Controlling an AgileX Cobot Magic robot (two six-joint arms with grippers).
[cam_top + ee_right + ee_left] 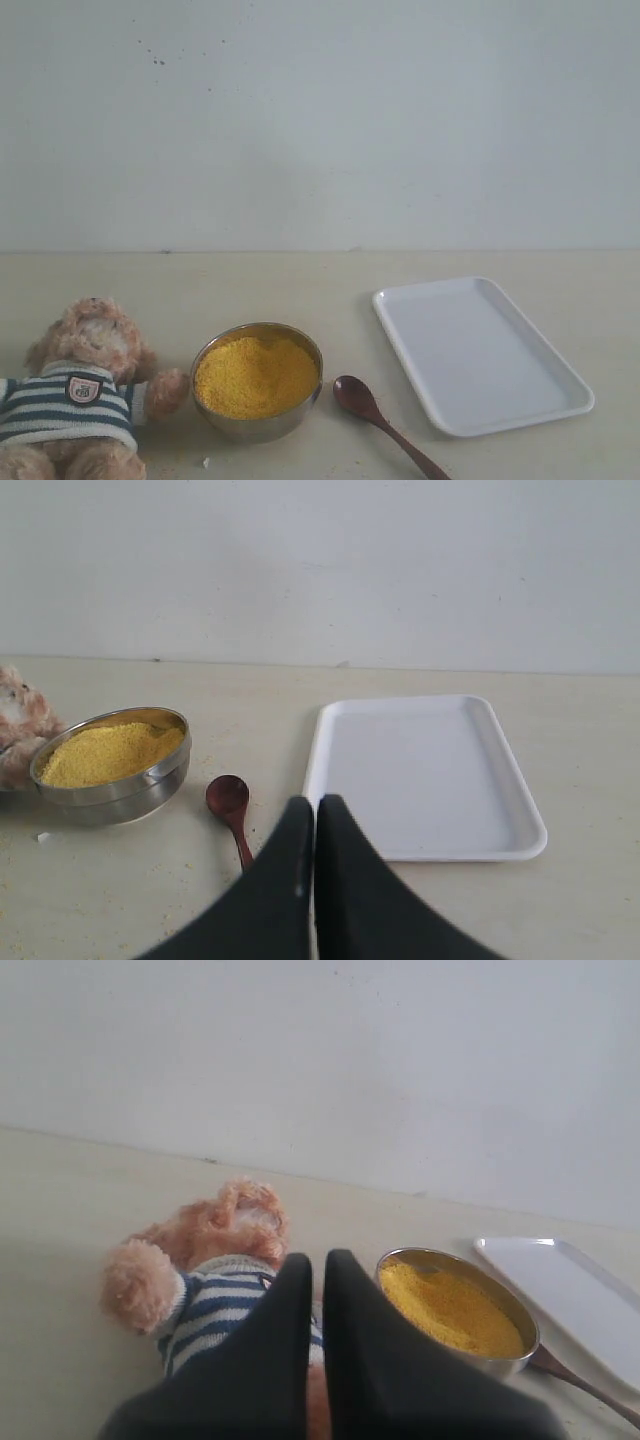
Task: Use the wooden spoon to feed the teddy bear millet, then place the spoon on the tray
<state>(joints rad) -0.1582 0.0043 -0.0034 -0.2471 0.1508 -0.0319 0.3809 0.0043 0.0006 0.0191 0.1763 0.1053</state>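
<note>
Backdrop: plain pale wall behind a cream tabletop (300,290).
Teddy bear (80,385): lying at the exterior view's left edge in a striped sweater with a crest badge; legs cut off by the frame.
Millet (255,375): heaped in a steel bowl (262,428), just beside the bear's paw.
Wooden spoon (358,398): flat on the table between bowl and tray; handle end cut off in the exterior view.
Tray (480,355): white, near the spoon but apart from it.
Left gripper (318,1258): slightly open, grasping nothing; hides part of the bear's sweater.
Right gripper (314,802): clenched, grasping nothing; covers the spoon's handle end.
Grippers: seen only from the wrist cameras.
</note>
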